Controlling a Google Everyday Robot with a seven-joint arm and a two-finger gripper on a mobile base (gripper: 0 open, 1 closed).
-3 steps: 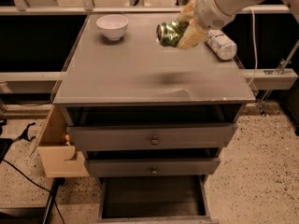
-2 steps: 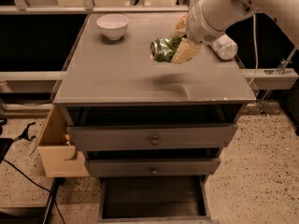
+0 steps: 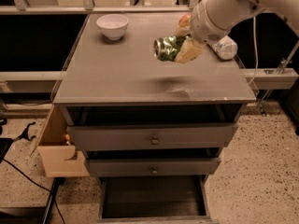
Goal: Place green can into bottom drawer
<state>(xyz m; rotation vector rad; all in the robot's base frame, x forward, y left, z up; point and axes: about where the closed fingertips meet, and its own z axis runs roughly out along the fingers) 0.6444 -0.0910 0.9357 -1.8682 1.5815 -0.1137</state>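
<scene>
A grey cabinet top, flat and matte, fills the middle of the frame. It stands on a pale speckled floor, with dark recesses and a light horizontal rail behind it. One arm enters from the upper right, ending in one gripper held above the right-centre of the cabinet top. Its pale fingers are closed on either side of the green can, which it holds clear of the surface. A soft shadow lies on the top below the can. There is one such can. It lies on its side with a silver end facing the left of the frame, and its body is green with lighter mottled print. One white bowl stands upright at the upper left of the top, well apart from the can. One clear plastic bottle lies at the right edge, partly hidden behind the arm. The cabinet front shows three drawers. The top drawer and the middle drawer each carry one small round knob. The bottom drawer, at the lower centre of the frame, is pulled out and shows a dark interior. One light wooden box sits beside the cabinet at the lower left.
</scene>
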